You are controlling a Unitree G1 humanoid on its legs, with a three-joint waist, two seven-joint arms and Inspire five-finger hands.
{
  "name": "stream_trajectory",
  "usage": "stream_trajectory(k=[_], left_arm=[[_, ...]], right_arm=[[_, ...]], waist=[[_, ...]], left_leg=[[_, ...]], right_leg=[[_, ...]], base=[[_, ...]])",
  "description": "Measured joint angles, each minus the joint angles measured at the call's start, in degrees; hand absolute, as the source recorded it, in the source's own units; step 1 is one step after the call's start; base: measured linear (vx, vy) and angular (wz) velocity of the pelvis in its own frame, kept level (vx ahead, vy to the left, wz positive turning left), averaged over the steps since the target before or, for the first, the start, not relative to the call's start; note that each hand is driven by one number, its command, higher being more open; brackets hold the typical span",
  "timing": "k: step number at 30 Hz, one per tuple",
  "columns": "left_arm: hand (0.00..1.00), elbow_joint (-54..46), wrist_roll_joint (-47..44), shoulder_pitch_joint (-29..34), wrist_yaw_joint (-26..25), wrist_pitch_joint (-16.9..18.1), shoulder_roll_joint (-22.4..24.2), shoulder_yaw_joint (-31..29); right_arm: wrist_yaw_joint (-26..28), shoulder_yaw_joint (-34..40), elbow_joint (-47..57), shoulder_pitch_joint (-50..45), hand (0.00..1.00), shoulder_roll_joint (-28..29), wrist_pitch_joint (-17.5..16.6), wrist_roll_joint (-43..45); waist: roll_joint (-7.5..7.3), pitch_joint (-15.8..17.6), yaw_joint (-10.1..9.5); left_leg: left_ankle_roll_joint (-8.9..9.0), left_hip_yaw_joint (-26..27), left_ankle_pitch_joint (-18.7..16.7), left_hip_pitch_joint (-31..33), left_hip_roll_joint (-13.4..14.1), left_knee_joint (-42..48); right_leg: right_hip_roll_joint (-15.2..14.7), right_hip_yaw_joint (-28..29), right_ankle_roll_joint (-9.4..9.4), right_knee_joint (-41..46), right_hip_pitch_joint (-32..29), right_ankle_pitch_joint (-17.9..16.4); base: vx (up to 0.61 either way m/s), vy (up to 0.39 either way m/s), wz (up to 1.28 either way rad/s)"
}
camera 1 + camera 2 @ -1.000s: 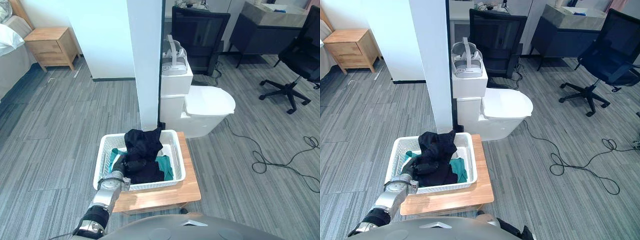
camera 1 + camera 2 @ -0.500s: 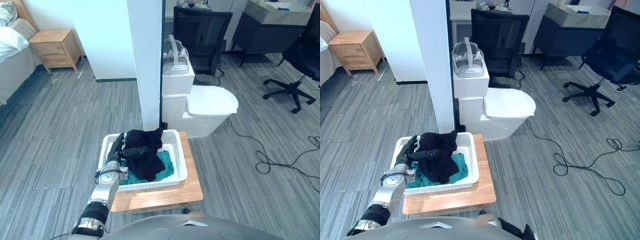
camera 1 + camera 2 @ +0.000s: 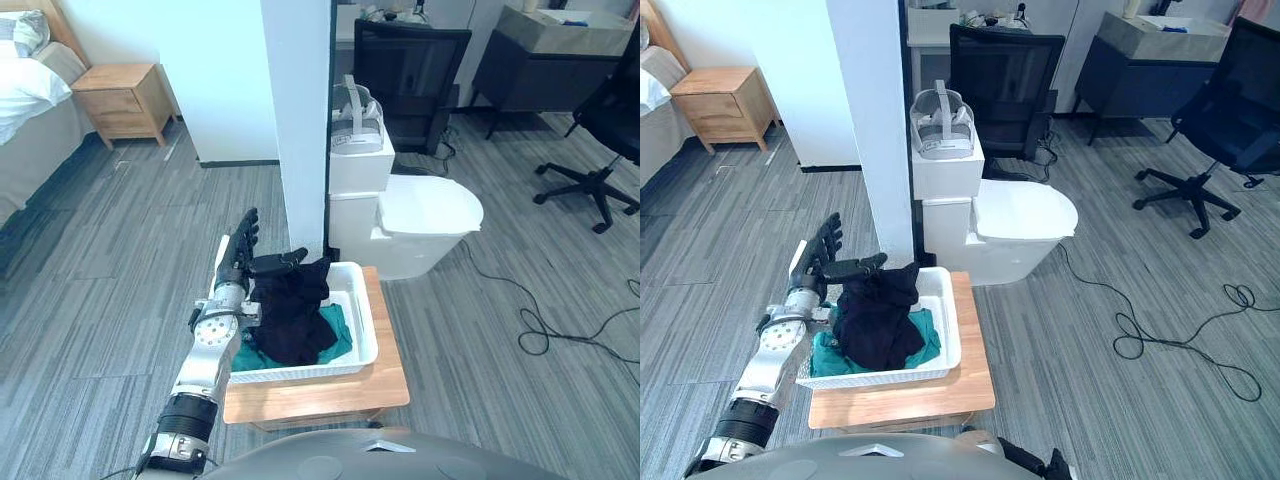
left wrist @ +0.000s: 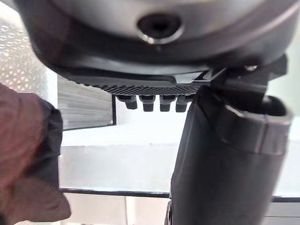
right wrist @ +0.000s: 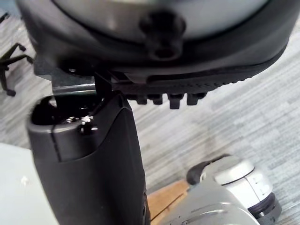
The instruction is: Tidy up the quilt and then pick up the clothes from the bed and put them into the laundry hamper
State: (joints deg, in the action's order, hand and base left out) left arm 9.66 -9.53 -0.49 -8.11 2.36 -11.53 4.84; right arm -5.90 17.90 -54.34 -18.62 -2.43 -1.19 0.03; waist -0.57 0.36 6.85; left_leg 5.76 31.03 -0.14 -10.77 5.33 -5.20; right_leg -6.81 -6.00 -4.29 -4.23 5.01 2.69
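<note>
- Bed (image 3: 30, 140): it sits at the far left edge of the eye views, well away from me. I see too little of it to judge the quilt or any clothes left there.
- Left hand (image 3: 237, 265): it is raised over the hamper's left rim with the fingers straight and spread, pointing away from me. It grips nothing. The thumb (image 3: 275, 263) reaches sideways over the top of the heap, and I cannot tell whether it touches the cloth or clears it.
- Laundry hamper (image 3: 300, 373): a white mesh basket on a low wooden stand (image 3: 330, 390). Its left side lies close to the stand's left edge, and a white pillar (image 3: 300, 120) stands just behind it.
- Black garment (image 3: 290, 315): inside the hamper, heaped high and peaking toward the back rim. It lies on a teal garment (image 3: 338, 335) that is flat in the bottom.
- Right hand (image 5: 93, 159): it hangs over bare floor with the fingers relaxed and holds nothing.
- Risk: if the thumb is caught in a fold, drawing the hand away could drag the black garment up and over the rim.
- Risk: the heap is tall and loose, so a brush from my wrist could slump it over the back edge.
- Risk: my forearm crosses the left rim, and a knock there could push the hamper along the stand or tip it at the edge.
</note>
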Motion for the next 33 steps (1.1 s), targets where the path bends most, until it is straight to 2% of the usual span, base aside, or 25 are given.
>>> stream_trajectory(k=[2,5,9,13,14,16,17,19,22,25,28,33], left_arm=[[1.00,-1.7,-2.1,0.0,-1.4,0.6,-0.5,-0.4],[1.00,-4.3,-8.3,0.1,-3.8,1.4,-0.6,-3.9],[1.00,-3.7,-15.6,2.1,-7.5,1.1,-0.6,-12.5],[1.00,6.6,-17.9,5.9,-6.6,0.8,-0.2,-19.5],[1.00,13.0,-17.9,9.4,-5.0,0.7,0.2,-21.6],[1.00,17.2,-18.0,11.9,-3.8,0.6,0.6,-22.8],[1.00,23.5,-17.9,15.0,-1.8,0.6,1.2,-24.0],[1.00,27.5,-17.9,16.8,-1.0,0.6,1.5,-24.2],[1.00,36.2,-15.5,20.6,1.6,0.7,3.5,-25.1],[1.00,42.8,-12.2,21.7,5.7,1.5,5.5,-25.1],[1.00,44.6,-7.4,22.5,7.2,3.0,7.0,-25.0],[1.00,46.7,2.6,20.9,7.4,3.4,7.9,-25.0]], right_arm=[[0.3,-0.6,0.0,-0.1,1.00,-0.3,-0.5,-1.0],[0.4,-3.0,-0.6,0.6,1.00,-1.1,-0.9,-1.6],[3.4,-5.9,-1.2,1.3,1.00,-2.6,-3.7,-3.3],[7.8,-9.2,-1.2,1.2,1.00,-4.0,-5.3,-4.2],[8.4,-10.2,-1.2,1.4,1.00,-4.1,-5.4,-4.1],[9.3,-10.6,-1.2,1.4,1.00,-4.1,-5.5,-4.1],[10.6,-11.4,-1.2,1.9,1.00,-4.0,-5.8,-4.1],[11.4,-12.0,-1.2,2.3,1.00,-3.7,-5.9,-4.1],[13.4,-12.8,-1.8,4.4,1.00,-2.8,-7.0,-4.0],[15.3,-12.8,-3.5,5.8,1.00,-3.4,-6.9,-4.1],[15.3,-11.7,-4.4,6.7,1.00,-3.5,-5.6,-3.9],[15.2,-9.8,-4.4,7.3,1.00,-3.6,-5.0,-2.9]], waist=[[-0.01,0.0,-0.46],[-0.01,0.0,-0.55],[-0.03,0.0,-0.79],[-0.36,0.0,-2.06],[-0.90,-0.4,-2.63],[-1.01,-0.5,-3.52],[-1.86,-0.7,-4.52],[-2.36,-0.9,-5.45],[-2.64,-0.9,-5.75],[-2.10,-0.7,-6.78],[-1.62,-0.5,-6.68],[-0.41,-0.4,-6.49]], left_leg=[[-0.04,-0.2,0.0,0.1,0.0,0.0],[-0.08,-0.8,0.1,0.3,0.0,0.0],[-0.09,-1.8,0.1,0.5,0.1,0.0],[-0.09,-3.7,0.1,0.5,0.1,0.0],[-0.09,-5.0,0.1,0.8,0.0,0.0],[-0.08,-5.5,0.1,1.3,0.0,0.0],[-0.09,-6.4,0.2,1.8,0.0,0.0],[-0.09,-6.9,0.2,2.1,0.0,0.0],[-0.21,-8.3,0.3,2.2,-0.6,0.0],[-0.54,-9.1,0.5,2.3,-1.2,0.0],[-0.68,-9.2,0.6,2.3,-1.1,0.0],[-0.48,-8.9,0.4,2.3,-0.6,0.0]], right_leg=[[0.0,-0.2,0.00,-0.1,0.0,0.0],[0.0,-0.8,-0.05,-0.1,0.2,0.0],[0.0,-1.8,-0.18,-0.2,0.6,-0.1],[-0.1,-3.9,-0.47,-0.2,1.8,-0.7],[-0.2,-5.2,-0.76,-0.2,2.2,-1.2],[-0.2,-5.7,-0.80,-0.2,2.1,-1.3],[-0.3,-6.6,-0.81,-0.2,2.1,-1.4],[-0.3,-7.2,-0.81,-0.2,2.2,-1.4],[-0.9,-8.6,-0.91,-0.2,3.0,-1.8],[-1.5,-9.3,-0.90,-0.2,3.6,-2.0],[-1.4,-9.3,-0.69,-0.2,3.6,-2.3],[-0.9,-9.0,-0.93,-0.2,3.5,-2.5]], base=[[-0.01,-0.028,0.07],[-0.01,-0.030,0.10],[0.00,-0.026,0.11],[0.02,-0.029,0.27],[0.02,-0.029,0.31],[0.03,-0.028,0.26],[0.05,-0.032,0.25],[0.03,-0.027,0.23],[-0.01,-0.004,0.25],[-0.04,0.010,0.20],[-0.06,-0.016,0.01],[-0.04,-0.025,-0.02]])
